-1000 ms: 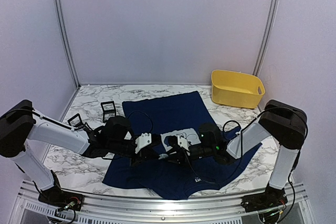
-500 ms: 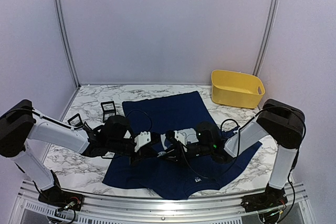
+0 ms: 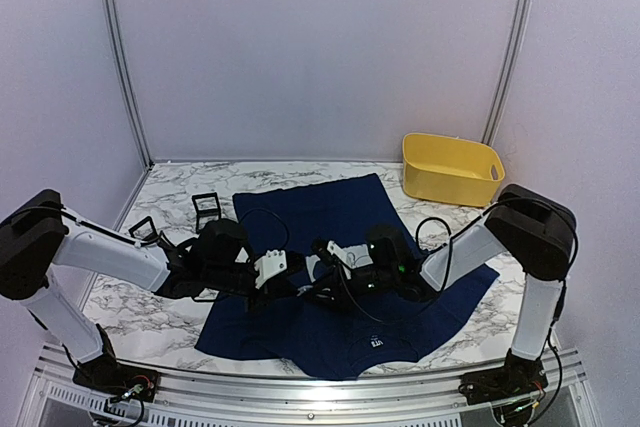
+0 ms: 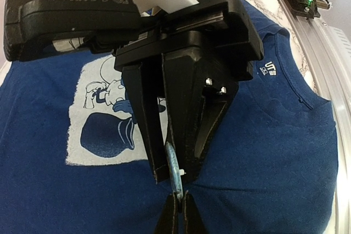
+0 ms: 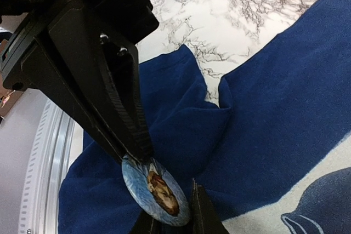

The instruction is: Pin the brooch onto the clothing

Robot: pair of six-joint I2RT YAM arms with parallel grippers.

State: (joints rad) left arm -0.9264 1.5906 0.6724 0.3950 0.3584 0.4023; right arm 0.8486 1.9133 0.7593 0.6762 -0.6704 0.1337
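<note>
The navy T-shirt (image 3: 320, 207) lies flat on the marble table, neck label (image 3: 375, 344) toward the arms. The brooch (image 4: 174, 171) is a small blue disc with a brown figure on its face (image 5: 156, 190). My left gripper (image 4: 179, 197) is shut on the brooch's rim and holds it just over the shirt, below the pale grey print (image 4: 104, 119). My right gripper (image 5: 173, 204) comes from the other side. Its jaws stand a little apart and straddle the brooch, one finger against it. In the top view both grippers meet over the shirt's middle (image 3: 305, 282).
A yellow bin (image 3: 450, 169) stands at the back right. Two small black display cases (image 3: 205, 205) (image 3: 142, 230) sit on the marble left of the shirt. The shirt's sleeve is bunched into a fold (image 5: 219, 113). A metal rail (image 3: 300, 387) runs along the near edge.
My right gripper has turned, while its fingers have stayed close to the brooch. My left gripper has stayed almost still with the brooch in it.
</note>
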